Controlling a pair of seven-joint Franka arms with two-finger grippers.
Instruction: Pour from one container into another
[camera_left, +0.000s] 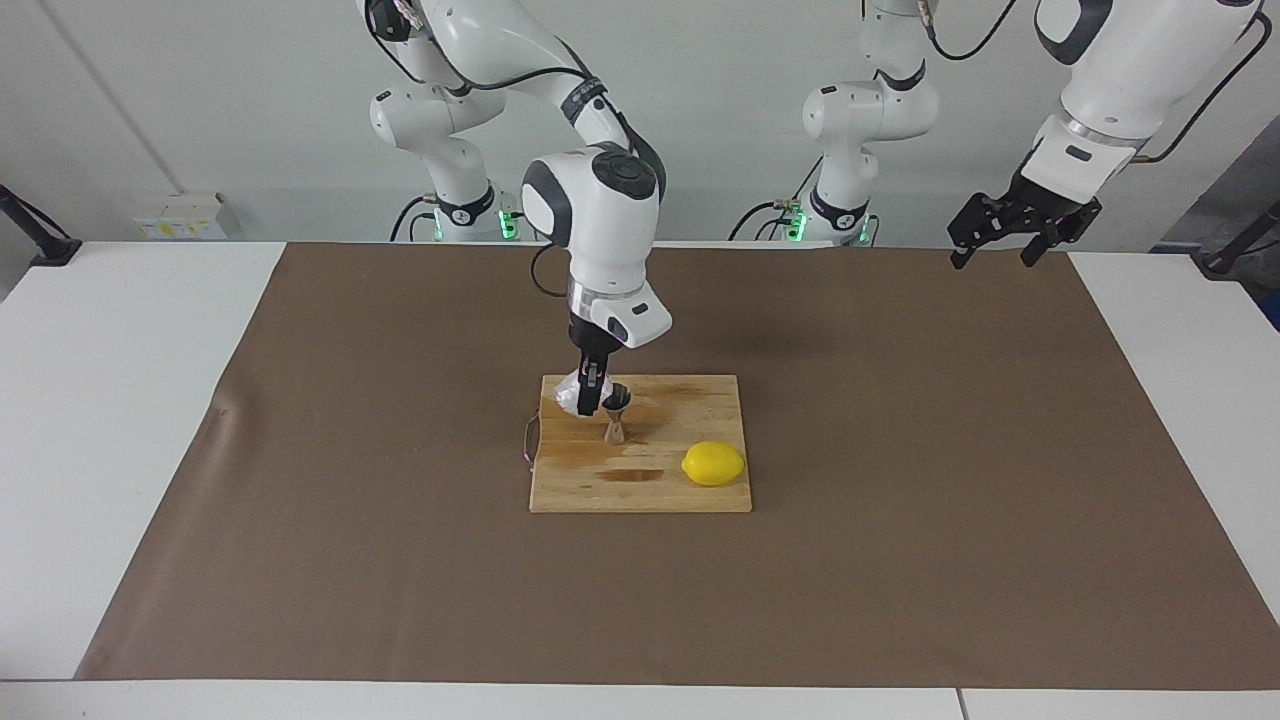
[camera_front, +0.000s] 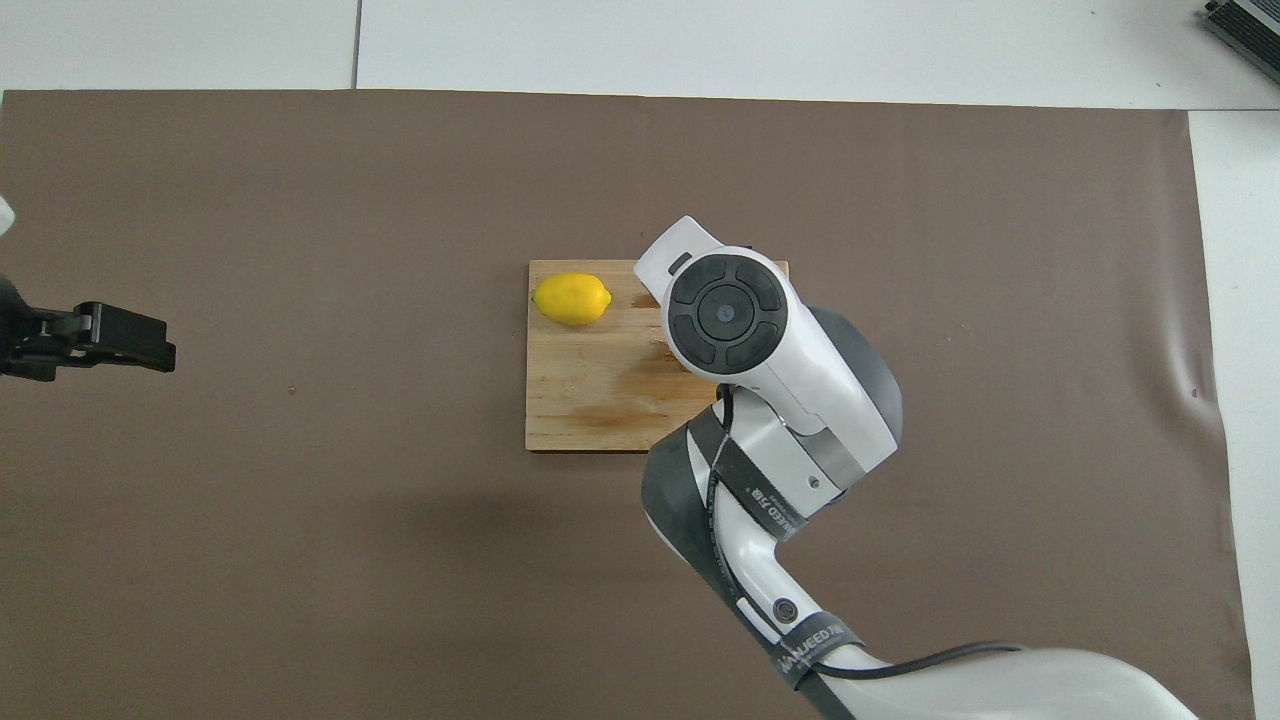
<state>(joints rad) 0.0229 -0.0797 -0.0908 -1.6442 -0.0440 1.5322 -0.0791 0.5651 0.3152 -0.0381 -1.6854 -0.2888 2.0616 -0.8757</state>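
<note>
My right gripper (camera_left: 592, 388) reaches down over the wooden cutting board (camera_left: 690, 400) and is shut on the small clear bumpy glass cup (camera_left: 570, 393). It holds the cup tipped, well above the board and right beside the top mouth of the steel hourglass jigger (camera_left: 616, 418). The jigger stands upright on the board. In the overhead view the right arm's wrist (camera_front: 727, 313) hides both the cup and the jigger. My left gripper (camera_left: 996, 256) is open and empty; it waits in the air over the mat's edge at the left arm's end and also shows in the overhead view (camera_front: 150, 345).
A yellow lemon (camera_left: 713, 463) lies on the board's corner farther from the robots, toward the left arm's end; it also shows in the overhead view (camera_front: 571, 298). The board (camera_front: 590, 390) lies in the middle of a brown mat (camera_left: 950, 480) on the white table.
</note>
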